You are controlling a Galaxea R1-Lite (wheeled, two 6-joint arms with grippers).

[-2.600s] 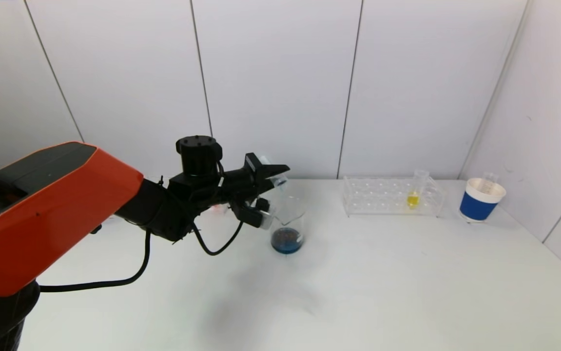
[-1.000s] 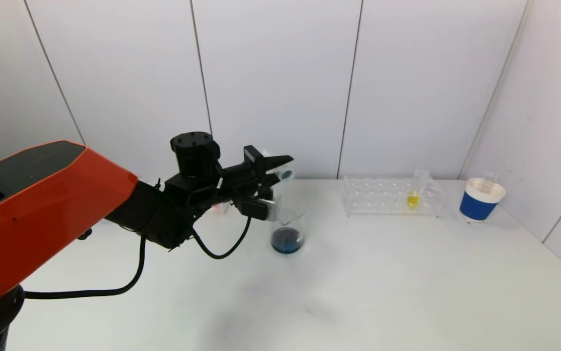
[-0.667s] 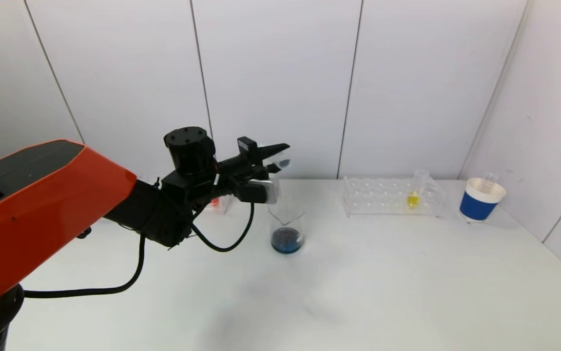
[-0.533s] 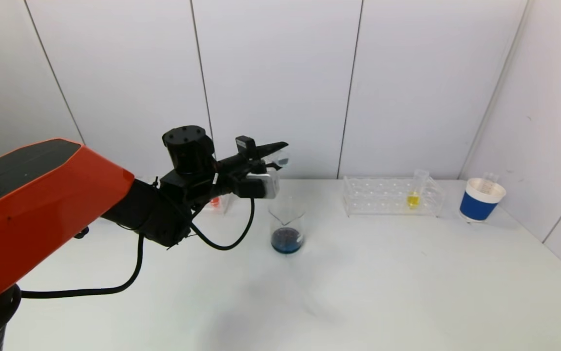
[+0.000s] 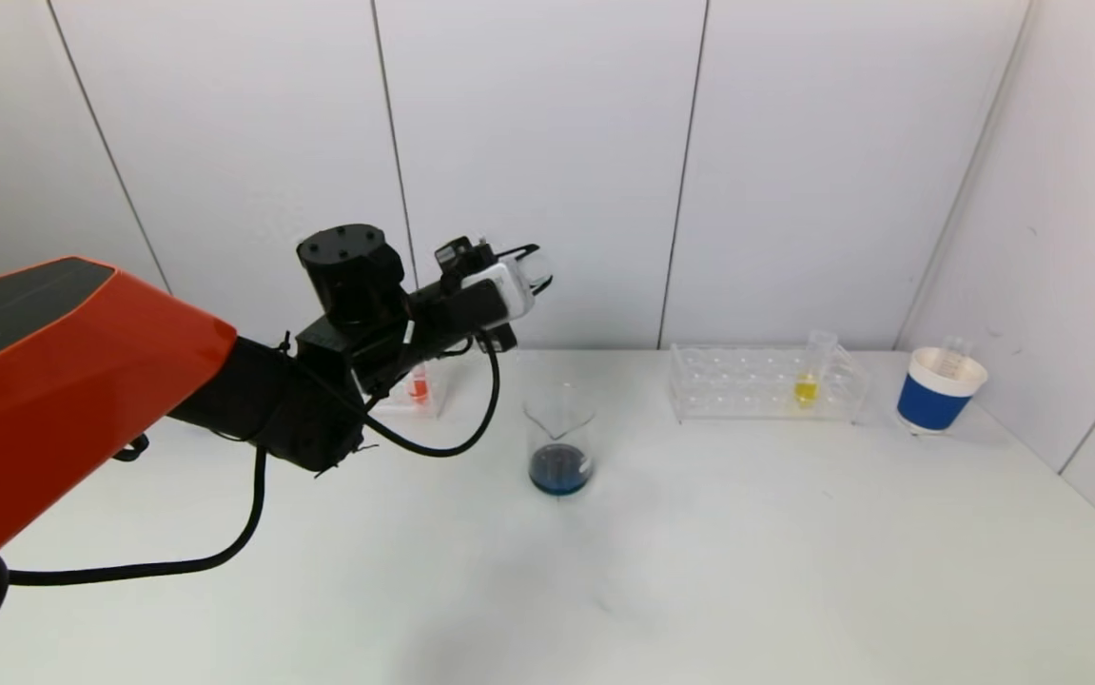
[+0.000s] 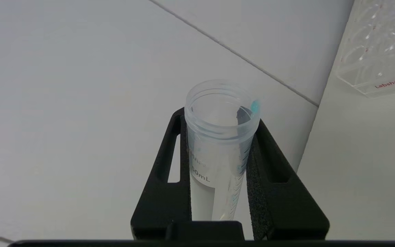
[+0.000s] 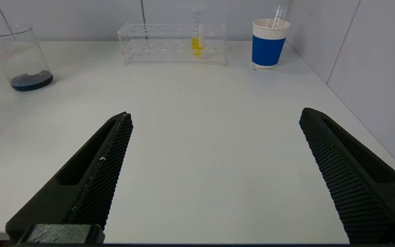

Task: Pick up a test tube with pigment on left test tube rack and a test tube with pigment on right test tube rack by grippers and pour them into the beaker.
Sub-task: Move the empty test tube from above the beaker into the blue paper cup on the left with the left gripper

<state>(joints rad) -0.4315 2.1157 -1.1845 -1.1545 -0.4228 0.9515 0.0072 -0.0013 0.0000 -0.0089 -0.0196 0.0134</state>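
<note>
My left gripper (image 5: 528, 266) is shut on a clear 50 mL test tube (image 6: 218, 137) with only blue traces inside, held high above and left of the beaker (image 5: 558, 438). The beaker holds dark blue liquid and also shows in the right wrist view (image 7: 25, 58). The left rack (image 5: 409, 390) holds a tube with red pigment (image 5: 420, 385), partly behind my arm. The right rack (image 5: 764, 383) holds a tube with yellow pigment (image 5: 806, 381), seen too in the right wrist view (image 7: 197, 37). My right gripper (image 7: 216, 118) is open and empty, well above the table's front, out of the head view.
A blue and white paper cup (image 5: 945, 390) with a tube in it stands at the far right by the wall. White wall panels close the back and right sides. The white table (image 5: 699, 571) spreads in front of the beaker.
My left gripper has risen, turning the emptied tube from tipped toward upright. The beaker's blue liquid and the right arm have not changed.
</note>
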